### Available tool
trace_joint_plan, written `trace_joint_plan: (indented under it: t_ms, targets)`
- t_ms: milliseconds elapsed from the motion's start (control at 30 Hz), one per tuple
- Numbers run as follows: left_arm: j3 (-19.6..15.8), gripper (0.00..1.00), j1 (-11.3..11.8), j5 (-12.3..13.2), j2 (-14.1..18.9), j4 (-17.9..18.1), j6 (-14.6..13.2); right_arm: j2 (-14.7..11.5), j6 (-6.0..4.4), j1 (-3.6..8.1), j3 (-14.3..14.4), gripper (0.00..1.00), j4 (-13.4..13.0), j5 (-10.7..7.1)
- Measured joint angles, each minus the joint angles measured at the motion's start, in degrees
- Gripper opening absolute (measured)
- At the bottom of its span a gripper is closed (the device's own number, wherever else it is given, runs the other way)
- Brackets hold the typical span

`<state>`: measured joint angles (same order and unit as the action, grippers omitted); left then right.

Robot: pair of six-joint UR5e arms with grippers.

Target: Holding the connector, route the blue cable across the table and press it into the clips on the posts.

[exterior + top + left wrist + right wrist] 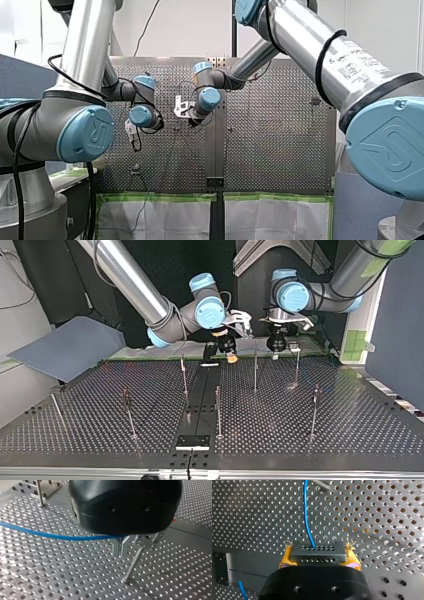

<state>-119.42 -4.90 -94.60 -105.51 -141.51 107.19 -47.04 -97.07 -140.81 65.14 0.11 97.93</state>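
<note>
While clamped between right gripper [319,555] yellow pads [284,558], connector [318,548]: judged rigid, light, best hold. Blue cable [306,512]: likely limp, slippery; runs ahead from connector, left gripper [120,548] metal fingers [116,547] closed on it.

**Perforated table with upright posts**

The dark perforated table [350,430] fills the top view, its holes in even rows. Thin metal posts [218,410] stand upright on it, well apart, spread over both halves. A smooth strip [202,390] runs down the table's middle toward the camera, and a black plate [192,442] lies flat at the strip's near end, beside the table's edge
</note>
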Motion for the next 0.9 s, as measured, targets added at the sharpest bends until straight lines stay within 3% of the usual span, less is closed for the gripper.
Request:
trace_joint_plan:
  t_ms: [267, 700, 900]
  targets:
    - [0.5, 0.00, 0.1, 0.2, -4.4, 1.2, -0.1, 0.7, -0.23, 0.31, 0.1, 0.00, -0.4, -0.20]
    - [0.9, 0.00, 0.8, 1.3, -5.4, 2.9, 0.4, 2.6, -0.42, 0.99, 0.1, 0.00, -0.6, -0.44]
    - [2.7, 0.00, 1.1, 1.4, -7.8, 3.6, 0.4, 2.6, -0.74, 1.06, 0.1, 0.00, -0.7, -0.45]
